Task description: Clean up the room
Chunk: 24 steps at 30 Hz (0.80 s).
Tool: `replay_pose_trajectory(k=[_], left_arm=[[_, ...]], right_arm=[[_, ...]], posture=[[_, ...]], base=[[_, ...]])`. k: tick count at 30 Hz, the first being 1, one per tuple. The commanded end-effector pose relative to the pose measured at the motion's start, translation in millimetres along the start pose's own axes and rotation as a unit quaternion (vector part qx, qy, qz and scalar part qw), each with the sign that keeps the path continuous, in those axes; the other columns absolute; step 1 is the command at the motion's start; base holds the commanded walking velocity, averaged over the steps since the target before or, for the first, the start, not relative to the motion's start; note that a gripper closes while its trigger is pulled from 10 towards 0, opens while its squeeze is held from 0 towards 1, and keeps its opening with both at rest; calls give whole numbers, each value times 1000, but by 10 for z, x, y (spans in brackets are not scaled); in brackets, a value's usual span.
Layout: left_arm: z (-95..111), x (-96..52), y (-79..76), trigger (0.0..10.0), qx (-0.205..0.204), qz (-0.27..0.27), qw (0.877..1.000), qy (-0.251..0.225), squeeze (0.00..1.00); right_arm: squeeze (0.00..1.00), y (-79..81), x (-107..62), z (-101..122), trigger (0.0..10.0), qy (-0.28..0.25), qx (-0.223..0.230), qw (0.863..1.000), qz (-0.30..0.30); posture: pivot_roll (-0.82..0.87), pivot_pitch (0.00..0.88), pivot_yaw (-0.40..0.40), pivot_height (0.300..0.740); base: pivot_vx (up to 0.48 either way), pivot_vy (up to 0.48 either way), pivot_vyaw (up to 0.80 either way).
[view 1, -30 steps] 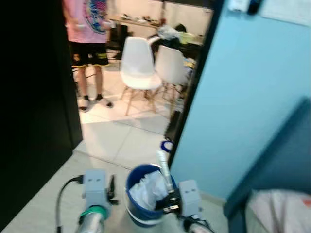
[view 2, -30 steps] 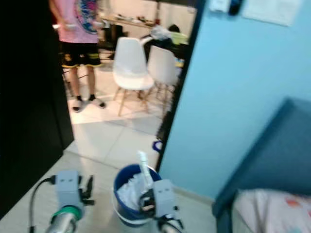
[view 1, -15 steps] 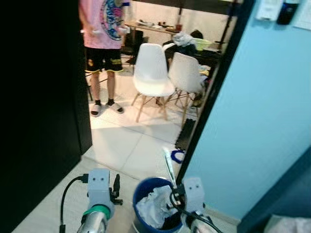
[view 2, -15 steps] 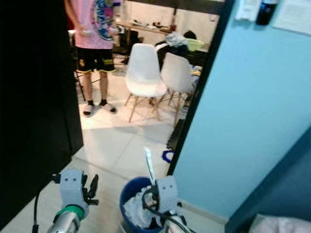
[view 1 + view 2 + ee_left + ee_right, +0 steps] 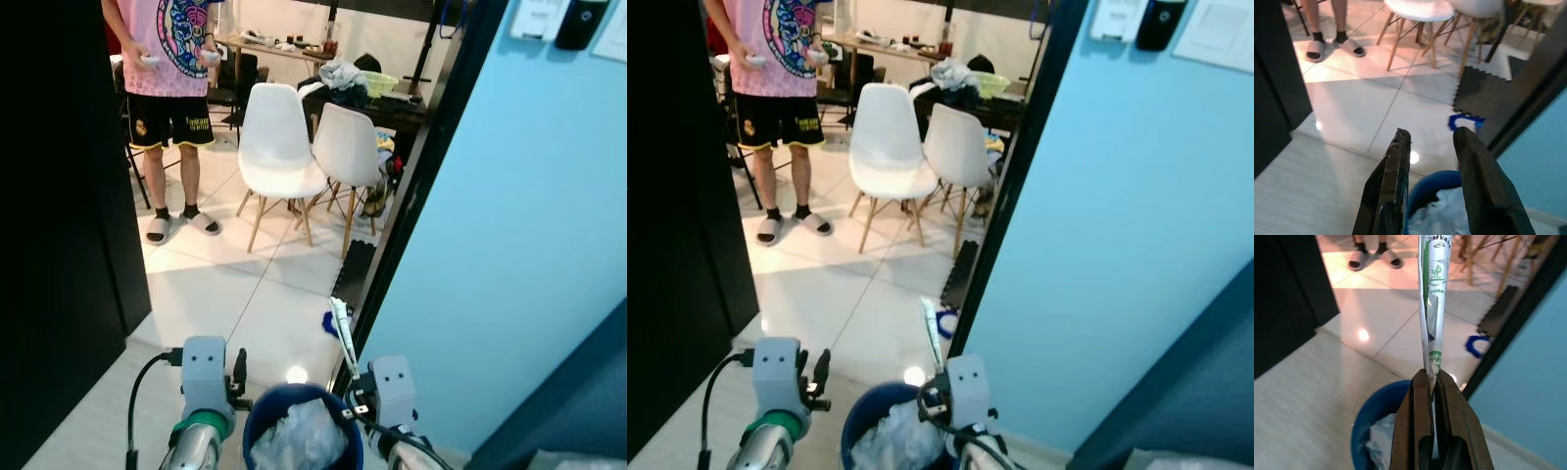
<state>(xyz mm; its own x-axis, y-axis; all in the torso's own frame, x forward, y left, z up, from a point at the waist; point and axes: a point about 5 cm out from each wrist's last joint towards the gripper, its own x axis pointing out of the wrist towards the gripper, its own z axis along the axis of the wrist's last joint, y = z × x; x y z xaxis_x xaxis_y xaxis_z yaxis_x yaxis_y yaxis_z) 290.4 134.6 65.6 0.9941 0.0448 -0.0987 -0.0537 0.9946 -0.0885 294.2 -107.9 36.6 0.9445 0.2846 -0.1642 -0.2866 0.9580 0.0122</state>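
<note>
A blue bin (image 5: 263, 434) holding crumpled white plastic stands on the floor just before me, beside the doorway. My right gripper (image 5: 1431, 377) is shut on a flattened white tube (image 5: 1432, 308) with green print. The tube (image 5: 341, 338) stands upright above the bin's (image 5: 1371, 416) far right rim. My left gripper (image 5: 1432, 134) is open and empty, held over the bin's (image 5: 1432, 183) left side, and it shows as black fingers (image 5: 238, 372) in the left wrist view.
A person (image 5: 171, 69) in a pink shirt and sandals stands in the tiled room beyond the doorway. Two white chairs (image 5: 279, 147) stand there before a cluttered table. A dark panel (image 5: 49, 245) is on my left, a blue wall (image 5: 529, 245) on my right. A black mat (image 5: 351, 269) lies by the door frame.
The camera has lifted and shifted, so the bin now sits lower in the picture. My right gripper still holds the tube over the bin; the left one stays open.
</note>
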Motion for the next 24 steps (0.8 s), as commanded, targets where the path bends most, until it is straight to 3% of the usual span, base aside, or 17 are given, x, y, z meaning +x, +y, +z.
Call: replay_pose_trajectory(k=[1,11,20,24], left_arm=[[-74,-28,45,10000,3,8,1000,14,0],[-79,-29,36,10000,4,7,1000,16,0],[-137,-40,34,10000,25,3,999,34,0],[-161,-51,18,10000,50,-10,998,36,0]], right_arm=[[0,20,-18,-51,10000,12,0,1000,3],[0,16,-21,-51,10000,13,0,1000,1],[0,8,-20,-66,10000,16,-5,1000,-3],[0,-84,-5,-109,10000,37,-12,999,-12]], posture=[[-1,24,-38,740],[1,24,-35,740],[6,26,-36,740],[10,25,-37,740]], base=[[364,0,0],[348,0,0],[0,0,0],[0,0,0]])
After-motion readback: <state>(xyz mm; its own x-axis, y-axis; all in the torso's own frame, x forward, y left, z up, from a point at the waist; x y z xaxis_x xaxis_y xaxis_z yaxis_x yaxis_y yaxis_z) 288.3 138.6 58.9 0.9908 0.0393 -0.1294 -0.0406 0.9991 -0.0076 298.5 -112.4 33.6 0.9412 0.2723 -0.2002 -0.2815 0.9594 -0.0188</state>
